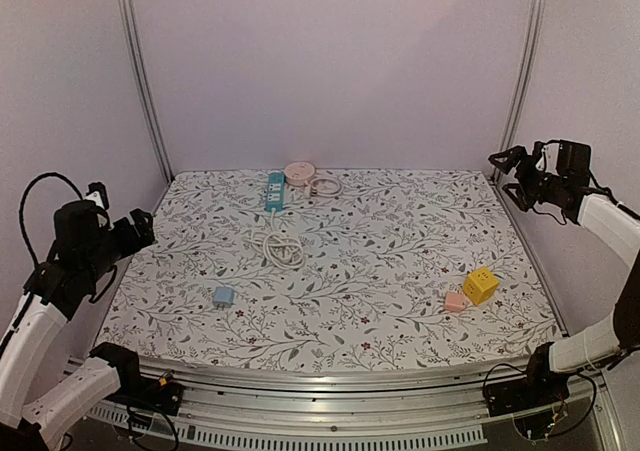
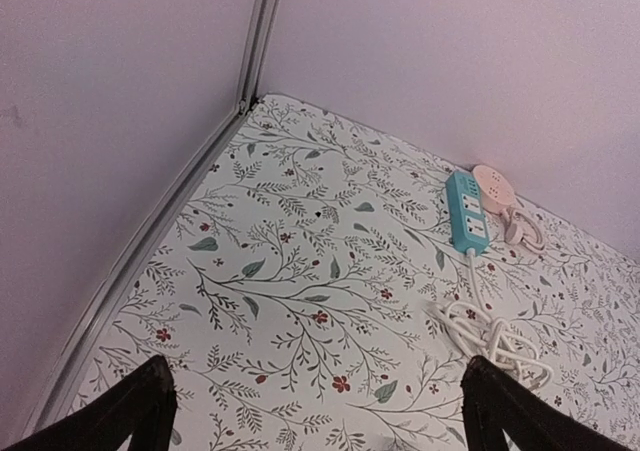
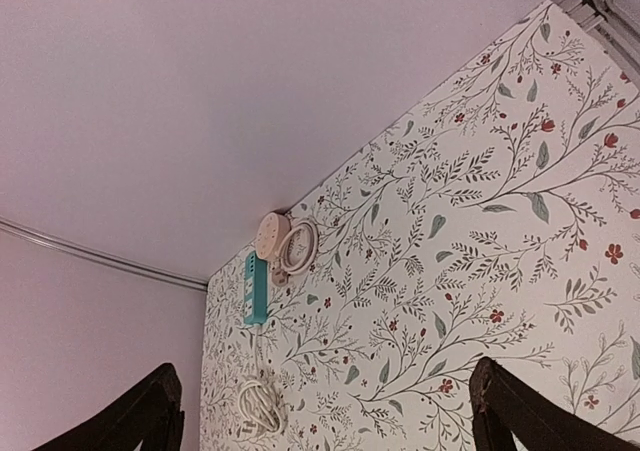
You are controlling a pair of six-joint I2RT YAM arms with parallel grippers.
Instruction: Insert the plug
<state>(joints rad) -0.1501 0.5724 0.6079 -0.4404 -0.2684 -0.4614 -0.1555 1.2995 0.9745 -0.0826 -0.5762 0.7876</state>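
On the floral table [image 1: 400, 241]: plug insertion, not begun.
Teal power strip [image 1: 274, 189] at the far edge, no plug seen in it; blue plug [image 1: 222, 296] loose near the front left, well apart from it. My left gripper [image 1: 137, 228] and right gripper [image 1: 503, 171] hang raised at the sides, fingers spread, holding nothing. Outstanding, I judge: grasp, carry, insert.
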